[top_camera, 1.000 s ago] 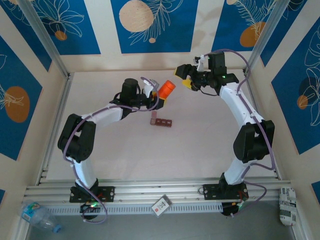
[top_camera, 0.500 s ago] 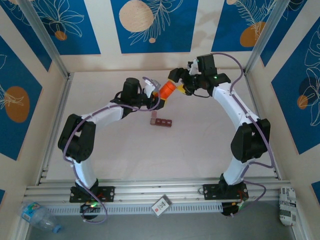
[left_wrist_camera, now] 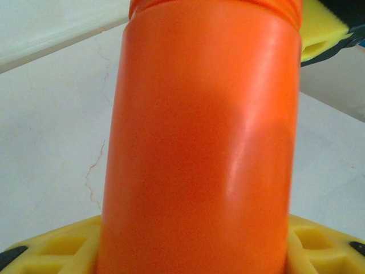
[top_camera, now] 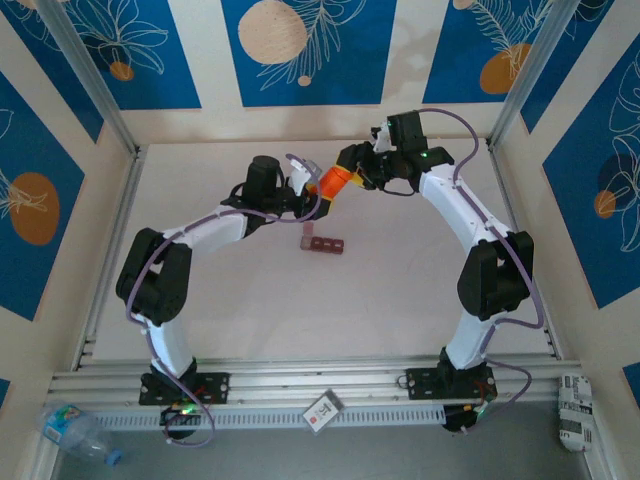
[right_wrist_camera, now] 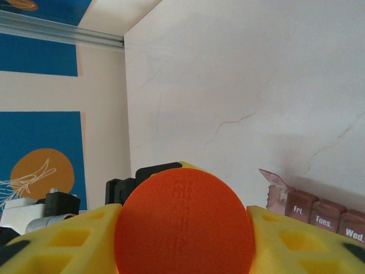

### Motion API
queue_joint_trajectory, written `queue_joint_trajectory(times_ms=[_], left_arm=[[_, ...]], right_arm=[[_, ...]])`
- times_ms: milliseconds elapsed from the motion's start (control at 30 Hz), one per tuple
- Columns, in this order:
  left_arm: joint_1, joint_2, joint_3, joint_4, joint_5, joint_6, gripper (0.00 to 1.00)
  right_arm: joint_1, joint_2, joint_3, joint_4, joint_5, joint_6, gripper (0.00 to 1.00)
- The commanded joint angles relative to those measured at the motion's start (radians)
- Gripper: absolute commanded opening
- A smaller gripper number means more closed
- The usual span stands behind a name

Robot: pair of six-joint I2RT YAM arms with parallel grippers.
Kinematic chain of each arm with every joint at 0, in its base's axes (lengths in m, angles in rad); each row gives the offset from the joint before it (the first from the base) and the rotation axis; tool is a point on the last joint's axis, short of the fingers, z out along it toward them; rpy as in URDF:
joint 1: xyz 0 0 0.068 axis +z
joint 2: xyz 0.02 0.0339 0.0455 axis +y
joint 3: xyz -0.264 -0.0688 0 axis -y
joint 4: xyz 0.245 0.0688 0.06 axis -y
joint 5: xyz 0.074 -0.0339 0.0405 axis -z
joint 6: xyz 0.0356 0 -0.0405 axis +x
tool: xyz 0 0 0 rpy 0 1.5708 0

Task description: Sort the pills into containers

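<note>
From where I stand, both arms meet over the far middle of the white table (top_camera: 400, 290). The left gripper (top_camera: 320, 192) is clenched on the body of the orange bottle (top_camera: 334, 181). Its wrist camera shows the bottle (left_wrist_camera: 199, 142) rising from between the yellow fingers (left_wrist_camera: 57, 248), which press on it from both sides. The bottle slants up and away from that gripper, its cap end pointing at the other arm.

The right gripper (top_camera: 352, 170) has that cap end. In its own camera the round orange end (right_wrist_camera: 183, 222) sits squarely between two yellow fingers (right_wrist_camera: 63, 240), both touching it, so this claw too is grasping the bottle. One of its yellow pads (left_wrist_camera: 319, 28) shows at the top of the bottle in the left wrist view.

The containers (top_camera: 323, 243) — a dark reddish-brown strip of small compartments — lie flat on the table just in front of the bottle, towards the arm bases and apart from both grippers. From the right wrist I read "Fri.", "Tues." and "Wed." on them (right_wrist_camera: 319, 214), and the end compartment's clear lid (right_wrist_camera: 272, 178) stands flipped up.
</note>
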Motion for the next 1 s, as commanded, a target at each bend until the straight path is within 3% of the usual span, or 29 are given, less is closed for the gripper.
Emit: queue_joint_trajectory(times_ms=[0, 200, 367, 500, 600, 667, 967], left_arm=[[-0.010, -0.032, 0.029, 0.053, 0.023, -0.018, 0.00], [0.012, -0.042, 0.031, 0.093, 0.148, -0.077, 0.00], [0.052, -0.018, 0.013, 0.354, 0.318, -0.360, 0.00], [0.054, -0.014, 0.008, 0.393, 0.301, -0.389, 0.00], [0.055, -0.019, 0.012, 0.321, 0.267, -0.325, 0.00], [0.055, -0.023, 0.012, 0.268, 0.239, -0.278, 0.00], [0.041, -0.055, 0.000, 0.084, 0.061, -0.061, 0.00]], right_arm=[[0.008, 0.006, 0.004, 0.018, -0.069, -0.029, 0.46], [-0.027, 0.001, -0.002, 0.077, -0.272, -0.284, 0.46], [-0.046, -0.032, -0.038, 0.115, -0.384, -0.506, 0.49], [-0.053, -0.026, -0.023, 0.109, -0.378, -0.466, 0.60], [-0.059, -0.051, -0.032, 0.119, -0.320, -0.393, 0.76], [-0.068, -0.070, -0.046, 0.135, -0.293, -0.326, 0.81], [-0.073, -0.142, -0.128, 0.187, -0.121, -0.070, 0.86]])
